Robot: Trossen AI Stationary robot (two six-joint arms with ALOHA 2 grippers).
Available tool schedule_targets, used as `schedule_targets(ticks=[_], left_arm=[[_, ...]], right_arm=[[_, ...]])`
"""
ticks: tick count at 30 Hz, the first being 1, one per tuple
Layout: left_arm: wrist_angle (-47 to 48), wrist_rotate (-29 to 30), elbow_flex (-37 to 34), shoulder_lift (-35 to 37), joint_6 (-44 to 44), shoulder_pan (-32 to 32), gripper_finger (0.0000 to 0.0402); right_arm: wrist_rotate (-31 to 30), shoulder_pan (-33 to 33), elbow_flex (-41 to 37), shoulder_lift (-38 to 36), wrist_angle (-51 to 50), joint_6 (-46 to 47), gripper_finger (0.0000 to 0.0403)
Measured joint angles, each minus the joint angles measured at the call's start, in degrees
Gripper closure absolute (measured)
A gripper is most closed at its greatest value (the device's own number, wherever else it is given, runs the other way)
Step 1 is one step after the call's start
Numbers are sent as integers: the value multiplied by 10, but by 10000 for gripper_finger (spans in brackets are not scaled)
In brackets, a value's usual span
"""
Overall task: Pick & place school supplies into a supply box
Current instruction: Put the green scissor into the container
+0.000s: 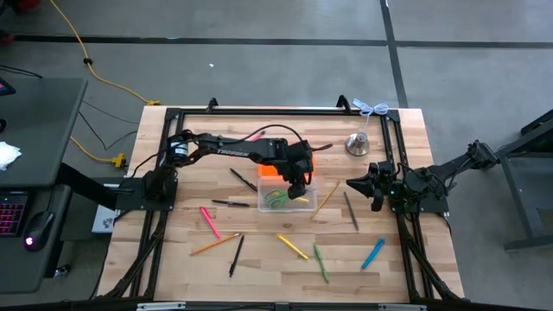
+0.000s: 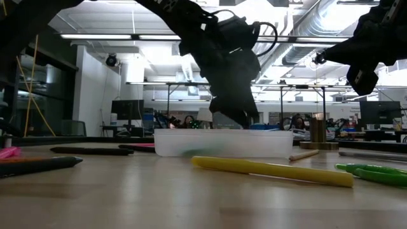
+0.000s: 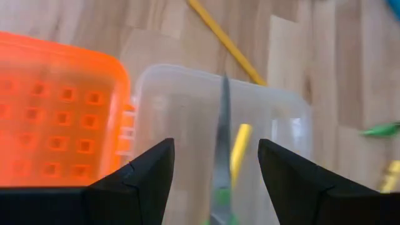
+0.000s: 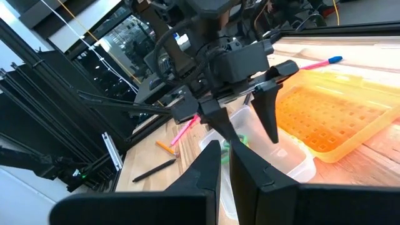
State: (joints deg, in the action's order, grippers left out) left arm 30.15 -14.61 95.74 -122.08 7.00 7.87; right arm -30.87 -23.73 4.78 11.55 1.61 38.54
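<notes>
The supply box (image 1: pixel 289 200) is clear, with a bright orange lid (image 3: pixel 59 112) patterned in a grid of small squares. A yellow pen (image 2: pixel 272 170) and a blue marker (image 1: pixel 372 254) lie on the pale wood tabletop (image 1: pixel 259 259).

The supply box (image 1: pixel 288 199) sits mid-counter (image 1: pixel 173 259), its lid (image 1: pixel 275 169) folded open behind it, scissors (image 1: pixel 278 199) lying inside. The left claw (image 1: pixel 296 189) hangs directly above the box; the right claw (image 1: pixel 361 187) waits well off to the right. Pens and pencils (image 1: pixel 292 246) lie scattered in front and to both sides, a bell (image 1: pixel 358 143) behind at right.
</notes>
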Motion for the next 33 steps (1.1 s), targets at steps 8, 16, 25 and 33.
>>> schedule_targets(ticks=[8, 16, 25, 33], left_arm=[[-6, 36, 0, 0, -20, -17, 140], [-6, 97, 0, -1, -43, -30, 140], [-6, 124, 0, -1, -62, -41, 140], [-6, 148, 0, -2, -69, -53, 140]], right_arm=[[-3, 0, 0, 0, 0, 0, 391], [-4, 0, 0, 0, 0, 1, 391], [-14, 1, 0, 0, 0, 2, 391], [-20, 1, 0, 0, 0, 2, 391]])
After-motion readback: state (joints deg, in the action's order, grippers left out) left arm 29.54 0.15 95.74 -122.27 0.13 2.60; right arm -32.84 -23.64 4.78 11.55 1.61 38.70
